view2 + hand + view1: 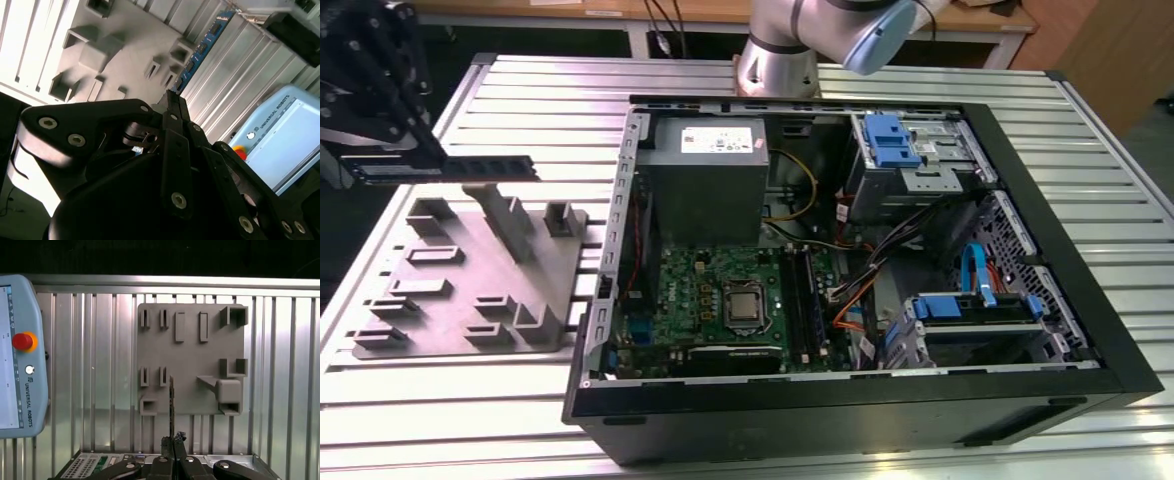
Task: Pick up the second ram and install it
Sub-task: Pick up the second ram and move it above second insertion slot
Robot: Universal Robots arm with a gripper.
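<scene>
Grips the second ram (pixel 454 168) near its middle in the claw (pixel 384 160), fingers pinched tight on it. Holds the stick level and clear of everything below, one end reaching away from the fingertips toward the exterior view's right. In the first wrist view, seen edge-on as a thin dark line straight ahead of the claw. In the second wrist view, seen as a blue-tinted strip dotted with dark chips.

Directly under the claw and the stick: grey moulded tray (pixel 454 310), flat on the ribbed metal table (pixel 560 90), with raised blocks, slotted pockets and one tall narrow upright.

Well apart from the claw, out past that end of the stick: open computer case (pixel 854 415). Inside it:
- green motherboard (pixel 687 285) with CPU socket (pixel 744 305) and long black slots (pixel 807 300) alongside
- grey power supply (pixel 707 170)
- drive cages (pixel 907 150) with blue latches
- orange, blue and yellow cables (pixel 854 295)

Cannot tell whether anything sits in the slots.

Beside the tray in both wrist views: pale blue teach pendant (pixel 20 390) with a red button (pixel 22 341).
</scene>
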